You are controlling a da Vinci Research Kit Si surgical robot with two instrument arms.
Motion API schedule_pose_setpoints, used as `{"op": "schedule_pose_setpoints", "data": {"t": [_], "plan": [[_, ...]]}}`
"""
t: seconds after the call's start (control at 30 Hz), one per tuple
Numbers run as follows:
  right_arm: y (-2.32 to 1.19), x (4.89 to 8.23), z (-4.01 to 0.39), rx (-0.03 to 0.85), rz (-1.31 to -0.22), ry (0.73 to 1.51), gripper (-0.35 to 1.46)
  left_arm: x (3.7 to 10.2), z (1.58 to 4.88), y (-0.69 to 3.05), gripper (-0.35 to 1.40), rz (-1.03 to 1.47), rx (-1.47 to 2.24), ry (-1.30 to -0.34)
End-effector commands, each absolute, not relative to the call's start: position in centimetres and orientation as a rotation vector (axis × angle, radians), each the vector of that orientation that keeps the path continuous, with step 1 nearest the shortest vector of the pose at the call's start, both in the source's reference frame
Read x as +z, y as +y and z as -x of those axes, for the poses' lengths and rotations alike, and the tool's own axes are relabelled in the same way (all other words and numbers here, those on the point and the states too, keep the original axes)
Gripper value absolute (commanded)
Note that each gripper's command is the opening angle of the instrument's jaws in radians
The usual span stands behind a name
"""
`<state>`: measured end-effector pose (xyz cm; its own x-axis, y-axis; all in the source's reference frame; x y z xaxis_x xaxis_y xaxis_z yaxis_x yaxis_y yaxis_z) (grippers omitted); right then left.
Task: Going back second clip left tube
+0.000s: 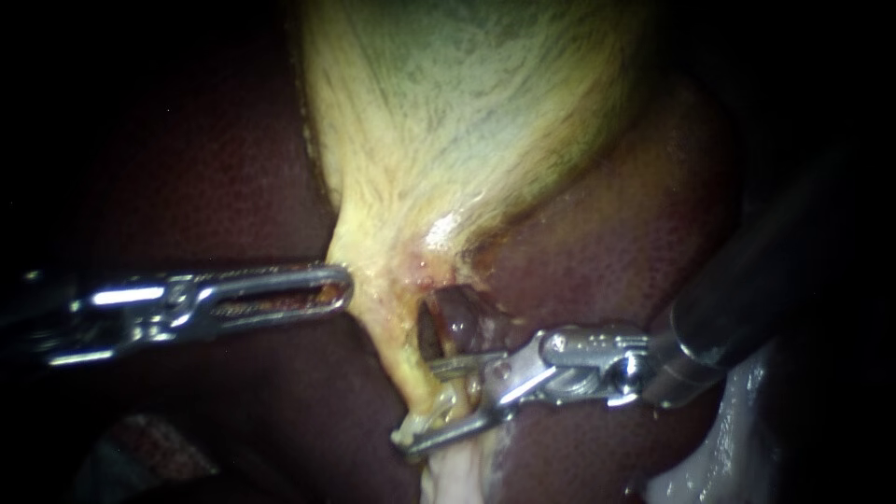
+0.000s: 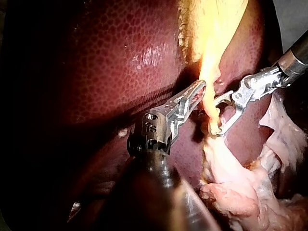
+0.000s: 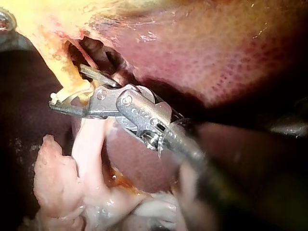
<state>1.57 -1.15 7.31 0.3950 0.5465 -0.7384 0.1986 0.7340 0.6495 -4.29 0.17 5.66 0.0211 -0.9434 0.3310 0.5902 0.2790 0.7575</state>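
Liver (image 1: 187, 168) dark all round, gallbladder (image 1: 448, 112) pale at twelve o'clock. Your left instrument (image 1: 327, 287) is clamped on the gallbladder's neck edge, out at nine. Your right instrument (image 1: 420, 403), the nearer one, has its jaws spread astride the tube (image 1: 397, 359), which runs roughly twelve to six. That whitish bit at the tips may be a clip (image 3: 58, 97). Your way out lies toward three.

Far end of gallbladder (image 1: 467, 112) cut off, right instrument (image 1: 417, 402) shaft blurred and cropped at right, left instrument (image 1: 342, 285) shaft lost in shadow
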Motion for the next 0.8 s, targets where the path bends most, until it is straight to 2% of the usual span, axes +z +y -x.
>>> {"op": "schedule_pose_setpoints", "data": {"t": [0.03,0.33,0.53,0.8], "plan": [[-1.16,7.31,-1.57,0.249,-0.748,1.172,0.6,5.66,4.28,0.17,-0.35,-0.475,-1.26,-0.935],[-1.2,7.34,-1.63,0.212,-0.711,1.184,0.6,5.66,4.29,0.17,-0.35,-0.474,-1.26,-0.935],[-1.35,7.53,-1.98,0.179,-0.725,1.182,0.6,5.67,4.3,0.16,-0.35,-0.473,-1.261,-0.935],[-1.54,7.75,-2.12,0.136,-0.718,1.184,0.6,5.65,4.34,0.16,-0.35,-0.472,-1.263,-0.935]]}}
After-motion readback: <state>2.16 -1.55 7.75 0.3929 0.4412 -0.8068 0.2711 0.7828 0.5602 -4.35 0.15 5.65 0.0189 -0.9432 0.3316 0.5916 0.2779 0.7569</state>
